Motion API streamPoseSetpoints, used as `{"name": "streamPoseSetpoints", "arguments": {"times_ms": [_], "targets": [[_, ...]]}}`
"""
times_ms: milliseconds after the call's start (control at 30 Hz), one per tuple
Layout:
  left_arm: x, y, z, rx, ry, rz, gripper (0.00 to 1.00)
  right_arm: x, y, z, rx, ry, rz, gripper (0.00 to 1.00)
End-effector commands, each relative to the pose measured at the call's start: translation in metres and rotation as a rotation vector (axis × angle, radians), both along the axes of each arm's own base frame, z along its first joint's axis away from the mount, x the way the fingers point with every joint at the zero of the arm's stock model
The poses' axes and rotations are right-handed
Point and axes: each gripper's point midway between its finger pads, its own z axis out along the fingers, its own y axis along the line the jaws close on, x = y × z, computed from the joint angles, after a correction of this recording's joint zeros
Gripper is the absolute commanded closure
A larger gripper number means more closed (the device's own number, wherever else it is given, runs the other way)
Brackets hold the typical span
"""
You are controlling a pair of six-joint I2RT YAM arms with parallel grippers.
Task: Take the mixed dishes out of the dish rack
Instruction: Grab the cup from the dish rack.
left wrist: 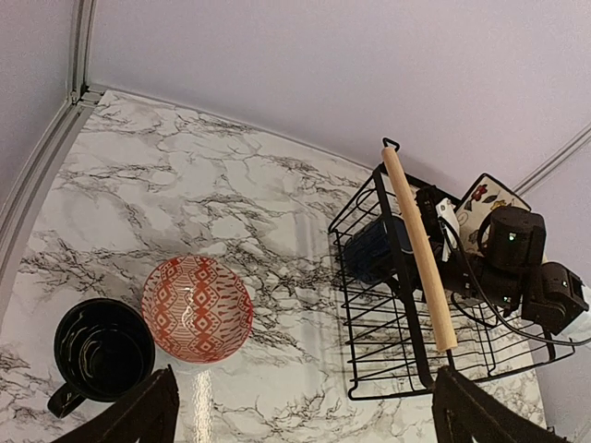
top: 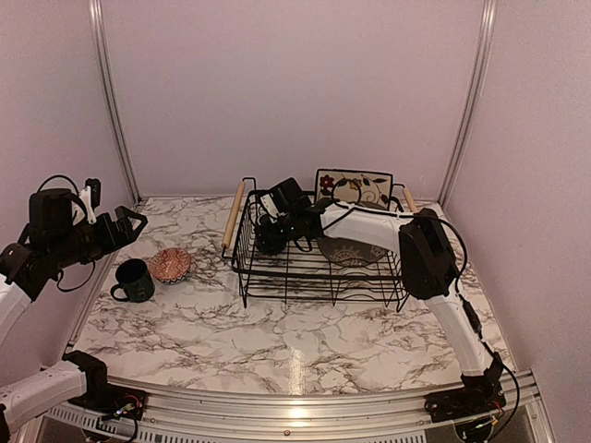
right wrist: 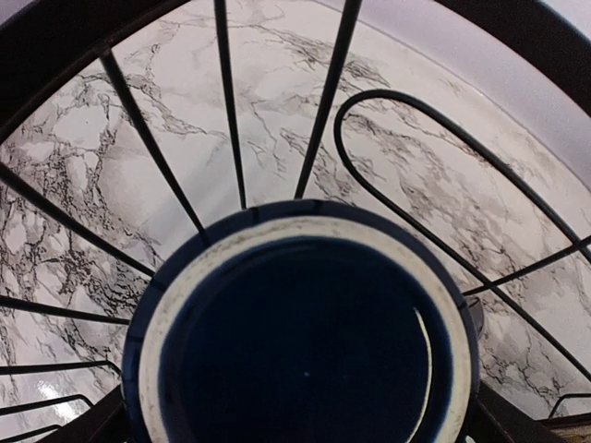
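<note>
Dish rack (top: 319, 272), black wire with wood handles, sits mid-way across the marble table (top: 295, 341). It's rigid and open-sided, so dishes can snag on the wires on the way up. Inside: square floral plate (top: 354, 187) propped upright at the far side, grey plate (top: 355, 251) low in the right half (flat or leaning, can't tell), and a dark mug (right wrist: 305, 369) at the left end. The plates look like glazed ceramic: stiff, slick, chip-prone, fairly heavy. They're best pinched at a rim edge, the upright one by its top edge. Bowl (left wrist: 197, 307) is outside the rack, upright on the table to its left, empty, red pattern inside; its thin rim is the grip spot. Second mug (left wrist: 102, 349) stands just beside the bowl, upright, empty, handle pointing left. Right gripper (right wrist: 300, 429) is down inside the rack over the dark mug, jaws spread wide either side of its body. Pad contact isn't visible, so no confirmed grasp. The mug is glossy and round and likely to twist or slip; a squeeze square across the body seems safest. Left gripper (left wrist: 305, 420) hangs above the table near the bowl, jaws apart, holding nothing.
</note>
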Motion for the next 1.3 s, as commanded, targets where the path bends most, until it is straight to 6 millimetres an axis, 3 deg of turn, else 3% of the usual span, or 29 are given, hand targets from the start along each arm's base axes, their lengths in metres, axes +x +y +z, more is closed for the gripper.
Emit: {"name": "streamPoseSetpoints", "arguments": {"times_ms": [0,267,600,767,1000,1267], "targets": [[-0.002,0.001,-0.005,-0.001,0.028,0.005,0.02,0.013,0.007,0.019,0.053,-0.039,0.017,0.21],[-0.001,0.000,-0.004,-0.022,0.036,0.005,0.01,0.004,0.003,0.043,0.079,-0.038,0.020,0.52],[0.003,-0.012,0.000,-0.096,0.046,-0.025,0.01,-0.027,-0.011,0.115,0.188,-0.085,0.051,0.72],[0.003,-0.018,0.004,-0.140,0.047,-0.047,0.01,-0.046,-0.018,0.152,0.276,-0.102,0.074,0.75],[0.004,-0.038,0.010,-0.250,0.041,-0.126,0.01,-0.098,-0.034,0.198,0.479,-0.118,0.170,0.76],[0.003,-0.084,0.032,-0.489,-0.036,-0.298,0.01,-0.145,-0.067,0.234,0.641,-0.161,0.209,0.77]]}}
